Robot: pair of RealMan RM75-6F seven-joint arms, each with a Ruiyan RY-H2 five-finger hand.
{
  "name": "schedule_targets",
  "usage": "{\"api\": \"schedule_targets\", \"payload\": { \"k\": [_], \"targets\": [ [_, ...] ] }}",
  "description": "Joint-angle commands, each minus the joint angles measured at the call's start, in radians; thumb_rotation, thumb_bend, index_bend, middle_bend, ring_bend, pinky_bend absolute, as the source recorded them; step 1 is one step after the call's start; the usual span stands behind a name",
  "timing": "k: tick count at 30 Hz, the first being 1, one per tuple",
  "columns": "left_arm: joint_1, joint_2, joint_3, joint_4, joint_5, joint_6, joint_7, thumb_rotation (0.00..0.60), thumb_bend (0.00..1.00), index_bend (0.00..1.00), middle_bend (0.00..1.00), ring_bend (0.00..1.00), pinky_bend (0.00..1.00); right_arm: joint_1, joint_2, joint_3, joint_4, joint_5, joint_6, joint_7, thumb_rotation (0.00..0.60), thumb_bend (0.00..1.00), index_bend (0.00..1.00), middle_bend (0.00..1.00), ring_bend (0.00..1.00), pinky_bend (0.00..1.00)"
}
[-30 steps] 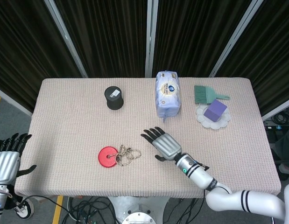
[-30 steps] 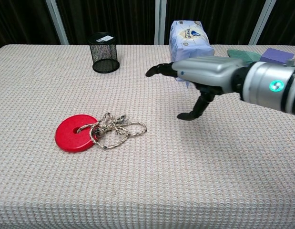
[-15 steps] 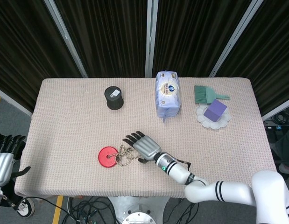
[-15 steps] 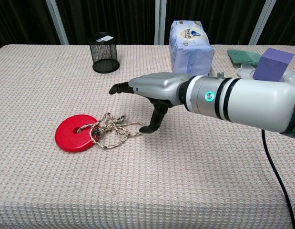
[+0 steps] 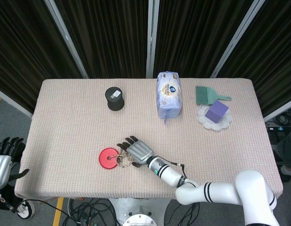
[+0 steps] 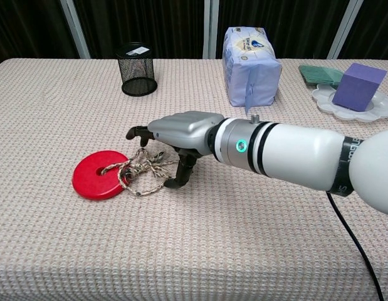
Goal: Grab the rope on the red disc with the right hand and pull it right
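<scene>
On the near-left part of the table, the right hand is now hovering directly over the rope, having come leftward from mid-table a second ago and from just right of the rope half a second ago. Its fingers are reaching out over the coils, slightly apart, while the thumb is pointing down and touching the table at the rope's right edge; whether anything is pinched yet I cannot tell. The rope is lying in a loose tangle, one end threaded through the hole of the red disc, neither having shifted from before. The left hand is hanging off the table's left edge, fingers apart and holding nothing, at about the same height as earlier. Farther back are standing a black cup, a tissue pack, a green brush and a purple block on a white plate
</scene>
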Motion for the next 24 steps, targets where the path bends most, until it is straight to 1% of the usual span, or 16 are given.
{"api": "schedule_targets", "payload": {
  "k": [1,3,9,12,16,24],
  "targets": [
    [0.002,0.0,0.0,0.001,-0.001,0.001,-0.002,0.6,0.0,0.13,0.1,0.05,0.13,0.006,-0.011,-0.002,0.011,0.005,-0.002,0.014,0.6,0.23,0.01,0.18,0.0,0.0],
    [0.003,-0.001,0.001,0.003,-0.003,0.0,-0.006,0.6,0.0,0.13,0.1,0.05,0.13,0.01,-0.015,-0.002,0.015,0.007,-0.002,0.021,0.6,0.25,0.05,0.21,0.0,0.0],
    [0.006,-0.001,0.0,0.009,-0.004,0.001,-0.012,0.6,0.0,0.13,0.1,0.05,0.13,0.005,-0.028,-0.021,0.033,-0.037,0.04,0.022,0.6,0.29,0.25,0.32,0.0,0.0],
    [0.006,-0.002,0.0,0.01,-0.003,0.0,-0.015,0.6,0.0,0.13,0.1,0.05,0.13,0.001,-0.035,-0.028,0.04,-0.057,0.059,0.025,0.6,0.31,0.32,0.37,0.01,0.0],
    [0.008,-0.003,0.0,0.014,-0.004,-0.002,-0.021,0.6,0.0,0.13,0.1,0.05,0.13,-0.009,-0.042,-0.03,0.048,-0.088,0.089,0.037,0.6,0.32,0.38,0.41,0.04,0.0],
    [0.007,-0.005,0.0,0.016,-0.004,-0.008,-0.03,0.6,0.0,0.13,0.1,0.05,0.13,-0.033,-0.04,-0.034,0.054,-0.107,0.127,0.044,0.6,0.34,0.47,0.48,0.09,0.0]
  ]
}}
